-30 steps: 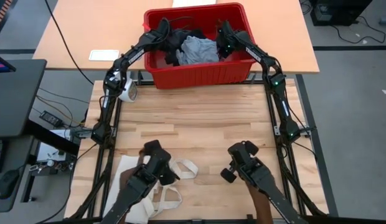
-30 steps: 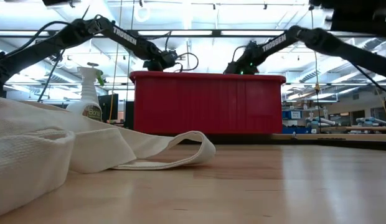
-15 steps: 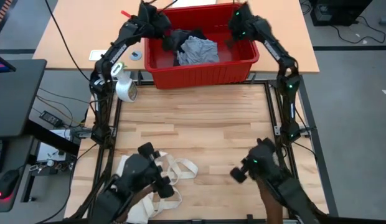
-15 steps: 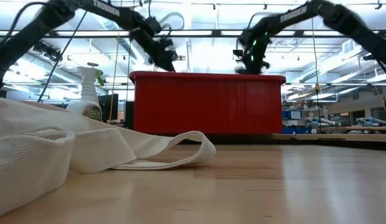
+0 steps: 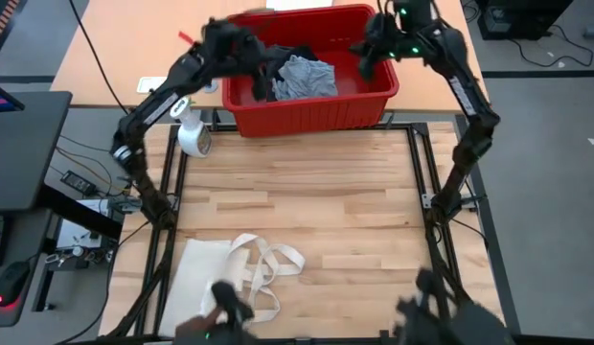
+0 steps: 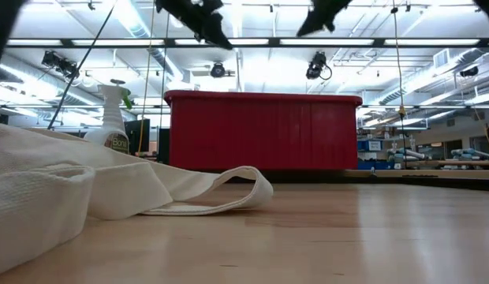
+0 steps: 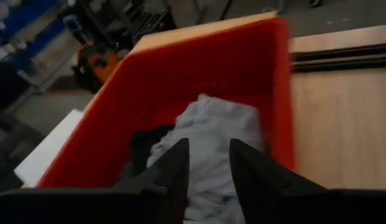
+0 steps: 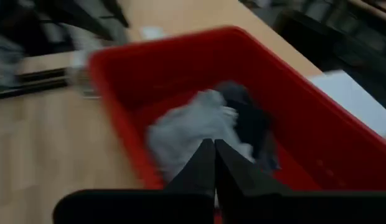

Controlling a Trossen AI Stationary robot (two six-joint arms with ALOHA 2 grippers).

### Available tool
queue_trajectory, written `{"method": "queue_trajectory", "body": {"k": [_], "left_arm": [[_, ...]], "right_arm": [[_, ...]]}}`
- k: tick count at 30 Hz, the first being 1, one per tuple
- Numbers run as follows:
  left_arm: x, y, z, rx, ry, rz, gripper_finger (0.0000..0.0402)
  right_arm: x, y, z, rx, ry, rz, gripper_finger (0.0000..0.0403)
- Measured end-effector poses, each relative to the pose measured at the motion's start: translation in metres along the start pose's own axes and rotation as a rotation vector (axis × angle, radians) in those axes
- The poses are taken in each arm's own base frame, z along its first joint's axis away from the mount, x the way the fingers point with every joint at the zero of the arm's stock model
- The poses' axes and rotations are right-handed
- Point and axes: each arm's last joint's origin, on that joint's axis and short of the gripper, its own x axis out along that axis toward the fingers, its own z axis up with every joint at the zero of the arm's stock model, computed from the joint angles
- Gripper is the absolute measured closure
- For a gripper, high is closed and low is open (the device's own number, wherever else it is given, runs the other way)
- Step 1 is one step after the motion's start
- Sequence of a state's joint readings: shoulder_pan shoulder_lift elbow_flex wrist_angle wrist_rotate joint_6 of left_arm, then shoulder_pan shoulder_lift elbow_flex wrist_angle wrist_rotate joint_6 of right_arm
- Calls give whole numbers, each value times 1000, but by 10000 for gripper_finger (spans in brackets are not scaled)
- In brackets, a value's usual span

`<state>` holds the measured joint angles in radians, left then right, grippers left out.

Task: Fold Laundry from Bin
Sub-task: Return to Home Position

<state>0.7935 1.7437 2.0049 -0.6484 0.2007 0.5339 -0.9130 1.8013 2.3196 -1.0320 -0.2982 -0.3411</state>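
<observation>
The red bin (image 5: 311,107) stands on the far table just past the wooden table's far edge. The laundry lies inside it: a light grey piece (image 5: 305,77) (image 7: 208,134) (image 8: 187,130) next to a black piece (image 5: 281,56) (image 8: 249,124). My left gripper (image 5: 251,53) (image 7: 208,171) hangs above the bin's left end, its fingers apart with nothing between them. My right gripper (image 5: 374,48) (image 8: 215,163) hangs above the bin's right end, shut and empty. In the low view both show high over the bin's rim, my left gripper (image 6: 207,22) and my right gripper (image 6: 319,16).
A cream tote bag (image 5: 230,273) (image 6: 79,185) lies on the wooden table near its front left corner, its handles spread toward the middle. A white spray bottle (image 5: 190,134) (image 6: 112,118) stands left of the bin. Dark arm parts (image 5: 441,307) show at the near edge.
Both grippers have risen out of the bin to well above its rim and tipped up from pointing steeply down. The left one is still over the bin's left end, the right one over its right end. The laundry has stayed in the bin.
</observation>
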Motion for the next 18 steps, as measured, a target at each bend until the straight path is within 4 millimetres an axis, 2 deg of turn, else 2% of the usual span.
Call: {"method": "queue_trajectory", "body": {"k": [3,6,10,15,18], "left_arm": [[-21,-27,1,32,-54,41,300],[-43,-53,-9,49,-115,92,316],[-71,-92,-31,33,-202,63,333],[-97,-137,-59,32,-296,-22,347],[-104,-160,-76,28,-356,-52,355]], "right_arm": [[-28,24,7,-38,-25,85,394],[-53,45,11,-58,-56,181,393],[-67,76,7,-85,-67,293,393],[-73,110,-26,-87,-56,287,393],[-78,125,-58,-51,-105,237,393]]}}
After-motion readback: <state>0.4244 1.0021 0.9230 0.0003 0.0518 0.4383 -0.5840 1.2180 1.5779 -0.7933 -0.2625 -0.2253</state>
